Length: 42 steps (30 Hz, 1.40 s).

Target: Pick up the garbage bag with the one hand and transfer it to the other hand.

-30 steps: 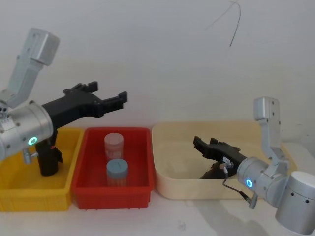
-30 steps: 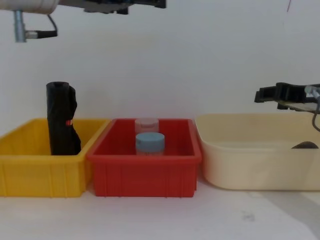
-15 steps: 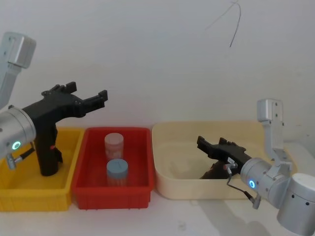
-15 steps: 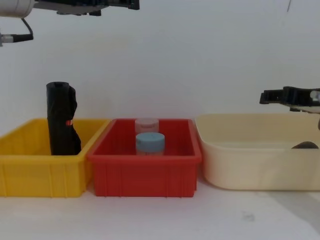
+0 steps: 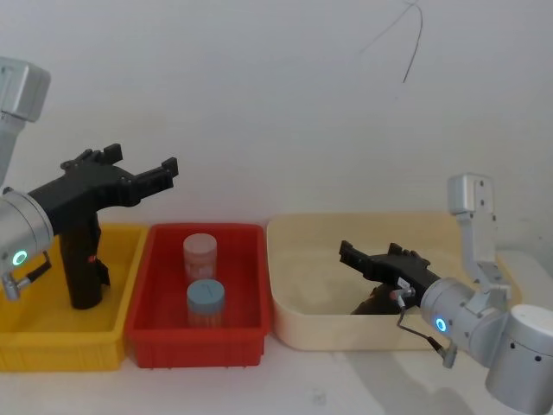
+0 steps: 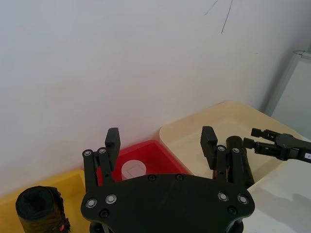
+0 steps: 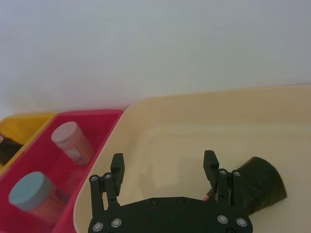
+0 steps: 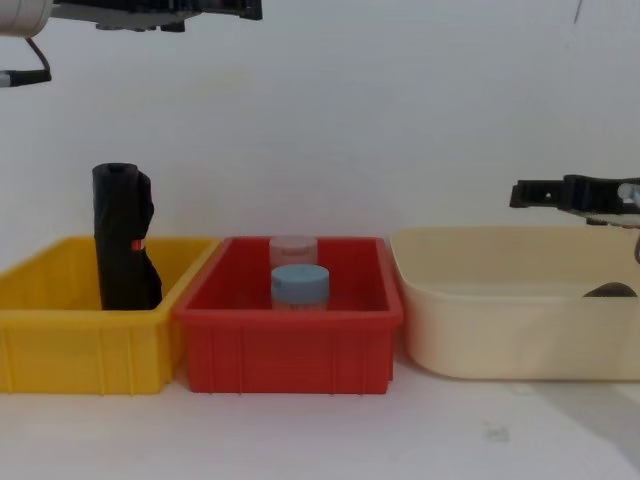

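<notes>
While left end effector (image 5: 143,162) and right end effector (image 5: 373,256) gape, red-marked garbage bag (image 8: 122,230) upright

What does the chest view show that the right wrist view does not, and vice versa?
The chest view adds the left gripper, open, high up, and the upright black roll down to the yellow bin's front rim. The right wrist view adds the floor of the beige basin, where a second black roll lies by the open right gripper. Both share the red bin and its two jars.
</notes>
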Each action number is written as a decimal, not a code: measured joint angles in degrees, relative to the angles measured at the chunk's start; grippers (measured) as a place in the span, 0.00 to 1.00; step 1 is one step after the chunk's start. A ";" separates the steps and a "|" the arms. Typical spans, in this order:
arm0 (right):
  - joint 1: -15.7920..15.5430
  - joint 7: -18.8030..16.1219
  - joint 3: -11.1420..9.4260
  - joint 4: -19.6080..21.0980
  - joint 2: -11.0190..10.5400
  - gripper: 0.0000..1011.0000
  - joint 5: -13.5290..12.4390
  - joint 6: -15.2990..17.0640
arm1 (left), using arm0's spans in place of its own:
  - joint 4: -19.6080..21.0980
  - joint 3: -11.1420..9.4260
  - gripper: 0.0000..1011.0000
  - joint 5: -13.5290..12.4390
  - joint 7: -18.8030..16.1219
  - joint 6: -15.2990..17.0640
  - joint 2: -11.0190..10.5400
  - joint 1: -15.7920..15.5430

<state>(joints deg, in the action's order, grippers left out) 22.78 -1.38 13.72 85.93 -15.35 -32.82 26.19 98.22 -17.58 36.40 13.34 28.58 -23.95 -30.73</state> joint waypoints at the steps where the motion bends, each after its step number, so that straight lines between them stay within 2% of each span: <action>1: 0.03 -0.09 0.13 0.09 -0.02 0.99 0.03 0.08 | 0.03 0.02 0.99 0.00 -0.03 -0.01 -0.01 0.02; 9: 0.82 -1.56 2.60 1.40 0.03 0.99 0.88 2.21 | 0.17 0.18 0.99 0.05 -0.26 -0.05 -0.06 0.22; 15: 1.74 -1.98 5.64 2.41 1.06 0.99 2.11 4.15 | 0.24 0.26 0.99 0.06 -0.37 -0.07 -0.09 0.31; 22: 2.73 -1.67 9.34 3.25 3.05 0.99 4.14 5.96 | 0.29 0.31 0.99 0.06 -0.45 -0.07 -0.13 0.36; 32: 4.06 0.19 13.02 2.25 6.02 0.99 6.93 6.63 | 0.33 0.34 0.99 0.05 -0.49 -0.12 -0.24 0.49; 42: 5.68 1.84 15.00 -0.34 8.73 0.99 9.21 6.14 | 0.23 0.07 0.99 -0.27 -0.09 -0.98 -1.71 2.03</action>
<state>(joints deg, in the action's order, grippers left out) 28.46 0.46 28.72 85.60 -6.63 -23.61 32.34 98.45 -17.51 36.13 13.25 27.61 -25.66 -28.69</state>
